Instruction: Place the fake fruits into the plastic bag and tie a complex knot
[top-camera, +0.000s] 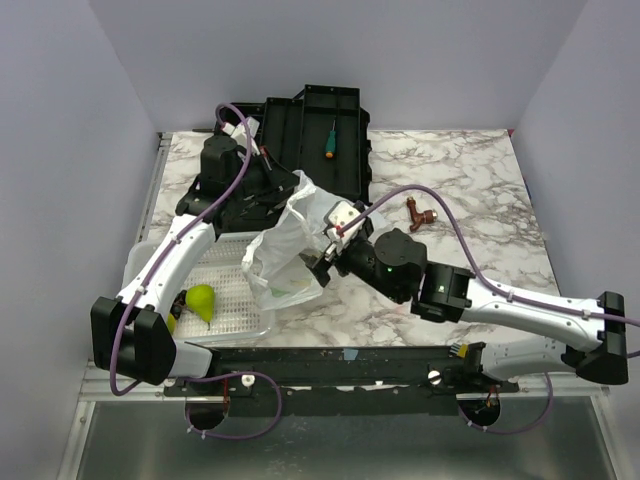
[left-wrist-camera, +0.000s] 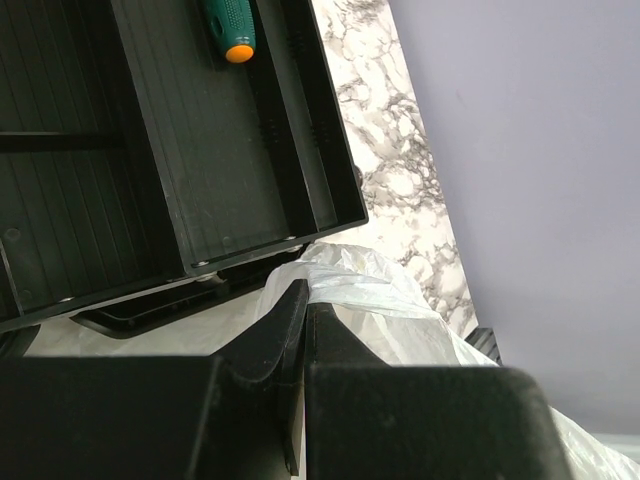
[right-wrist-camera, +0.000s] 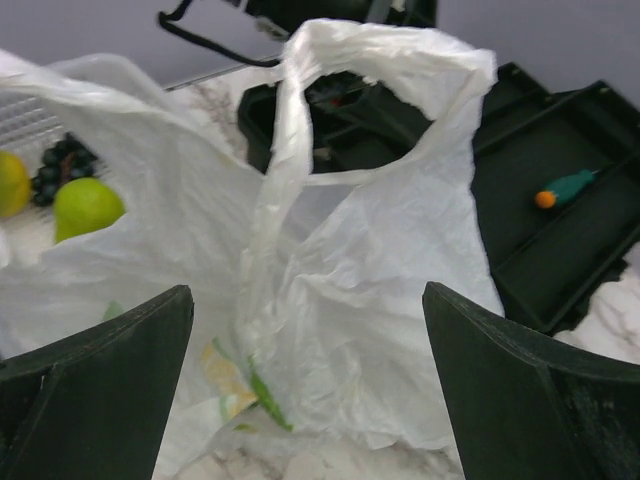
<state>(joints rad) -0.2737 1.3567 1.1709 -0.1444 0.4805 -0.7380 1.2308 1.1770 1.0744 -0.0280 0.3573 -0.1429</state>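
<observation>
First, in the top view, the thin, crinkly, translucent white plastic bag (top-camera: 285, 250) hung from the left gripper over the grey-veined marble table (top-camera: 470, 180), just right of the white perforated plastic basket (top-camera: 235, 295). A glossy green pear-shaped fruit (top-camera: 202, 300) lay in the near left part of that basket, outside the bag. The left gripper (top-camera: 285, 200) met the bag's far upper edge. The right gripper (top-camera: 325, 240) faced the bag from its right side. Black plastic trays (top-camera: 310, 125) lay at the far edge, with a green-handled screwdriver (top-camera: 330, 140) in one. A small copper-coloured fitting (top-camera: 420, 212) lay apart on the table to the right.

In the left wrist view, the left gripper (left-wrist-camera: 303, 300) had its jaws pressed fully together. The white plastic bag (left-wrist-camera: 370, 290) began right at the fingertips, so it appeared pinched there. The screwdriver's handle (left-wrist-camera: 228, 25) showed in the black tray (left-wrist-camera: 230, 180) beyond.

In the right wrist view, the right gripper (right-wrist-camera: 310, 400) had its jaws spread wide and held nothing. The bag (right-wrist-camera: 380, 260) hung between and beyond its fingers (right-wrist-camera: 95, 360), its handle raised as an open loop. A yellow-green print (right-wrist-camera: 235, 385) marked its lower part. To the left, behind the bag, lay the green fruit (right-wrist-camera: 85, 205), a yellow fruit (right-wrist-camera: 10, 180) and a dark grape-like cluster (right-wrist-camera: 55, 165).
</observation>
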